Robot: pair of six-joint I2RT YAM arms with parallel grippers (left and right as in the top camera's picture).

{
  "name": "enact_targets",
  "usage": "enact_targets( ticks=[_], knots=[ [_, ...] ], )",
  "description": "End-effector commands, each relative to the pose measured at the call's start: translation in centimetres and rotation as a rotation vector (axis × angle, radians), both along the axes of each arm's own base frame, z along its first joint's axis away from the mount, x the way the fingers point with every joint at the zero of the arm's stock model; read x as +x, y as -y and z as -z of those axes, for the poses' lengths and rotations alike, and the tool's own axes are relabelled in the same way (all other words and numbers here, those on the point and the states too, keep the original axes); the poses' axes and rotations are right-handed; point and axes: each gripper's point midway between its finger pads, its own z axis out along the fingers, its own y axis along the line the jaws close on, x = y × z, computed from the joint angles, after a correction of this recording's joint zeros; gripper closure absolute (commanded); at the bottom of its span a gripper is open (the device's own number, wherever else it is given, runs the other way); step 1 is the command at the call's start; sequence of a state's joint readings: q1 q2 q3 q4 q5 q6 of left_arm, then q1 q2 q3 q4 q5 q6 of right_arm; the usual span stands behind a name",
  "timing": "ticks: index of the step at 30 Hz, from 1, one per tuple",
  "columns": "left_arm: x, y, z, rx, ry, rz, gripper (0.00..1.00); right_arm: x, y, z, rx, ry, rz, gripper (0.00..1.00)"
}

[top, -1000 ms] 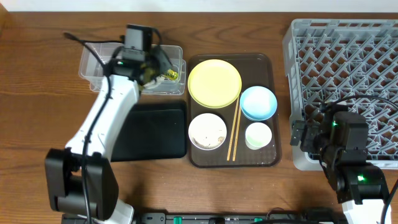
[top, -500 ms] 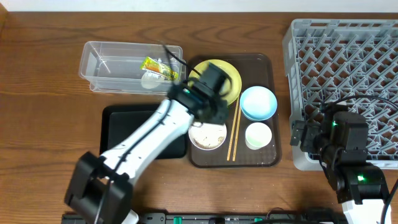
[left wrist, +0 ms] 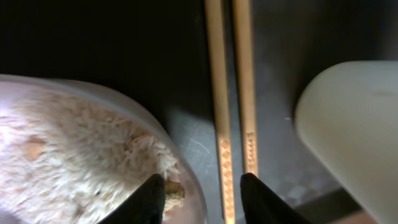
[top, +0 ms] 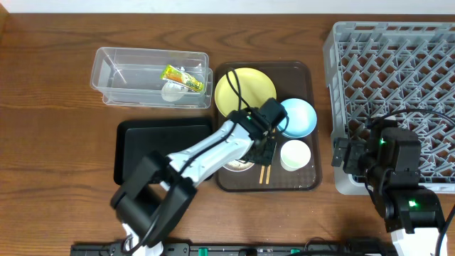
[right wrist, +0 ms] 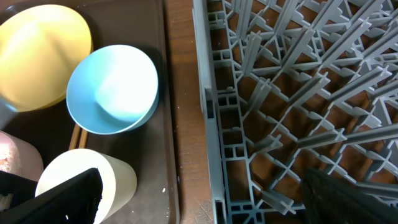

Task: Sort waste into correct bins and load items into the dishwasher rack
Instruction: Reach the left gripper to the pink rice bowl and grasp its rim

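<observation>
My left gripper (left wrist: 205, 200) is open, low over the brown serving tray (top: 309, 71). Its fingers straddle the rim of the white-pinkish bowl (left wrist: 74, 143), which holds rice scraps, and one of the two wooden chopsticks (left wrist: 217, 93). In the overhead view the left gripper (top: 266, 146) hides most of that bowl (top: 234, 165). The yellow plate (top: 242, 89), light blue bowl (top: 298, 117) and white cup (top: 295, 155) sit on the same tray. The snack wrapper (top: 183, 77) and crumpled paper (top: 173, 91) lie in the clear tub (top: 128, 71). My right gripper (right wrist: 205, 200) is open and empty beside the grey rack (top: 398, 78).
The black tray (top: 163, 153) lies left of the serving tray, under my left arm. The rack's near wall (right wrist: 214, 124) stands close to the serving tray's right edge. The cup (right wrist: 81, 180) and blue bowl (right wrist: 112, 87) are just left of my right gripper.
My left arm swung from over the clear tub to the right and forward, down to the bowl and chopsticks. The wrapper stays in the tub. The right arm has not moved.
</observation>
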State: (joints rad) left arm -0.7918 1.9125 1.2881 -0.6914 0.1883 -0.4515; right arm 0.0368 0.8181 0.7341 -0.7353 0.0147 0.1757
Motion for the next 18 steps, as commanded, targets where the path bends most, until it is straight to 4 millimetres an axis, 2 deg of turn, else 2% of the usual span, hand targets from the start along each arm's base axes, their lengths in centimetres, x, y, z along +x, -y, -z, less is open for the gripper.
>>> enact_targets(
  ticks=[1,6,8,10,16,18],
  knots=[
    [-0.7,-0.1,1.3,0.025,-0.030,0.005,0.69,0.3,-0.5,-0.9,0.018,0.022,-0.011,0.01],
    [-0.6,0.0,0.9,0.018,-0.022,0.005,0.77,0.3,-0.5,-0.9,0.018,0.022,-0.011,0.01],
    [-0.6,0.0,0.6,0.012,-0.016,0.005,0.77,0.3,-0.5,-0.9,0.018,0.022,-0.011,0.01],
    [-0.4,0.0,0.3,0.008,-0.004,0.004,0.70,0.3,-0.5,-0.9,0.020,0.022,-0.013,0.01],
    [-0.1,-0.1,-0.3,0.011,0.020,0.000,0.70,0.3,-0.5,-0.9,0.020,0.021,-0.013,0.01],
    [-0.1,-0.1,-0.3,0.011,0.020,0.001,0.74,0.3,-0.5,-0.9,0.020,0.022,-0.013,0.01]
  ],
)
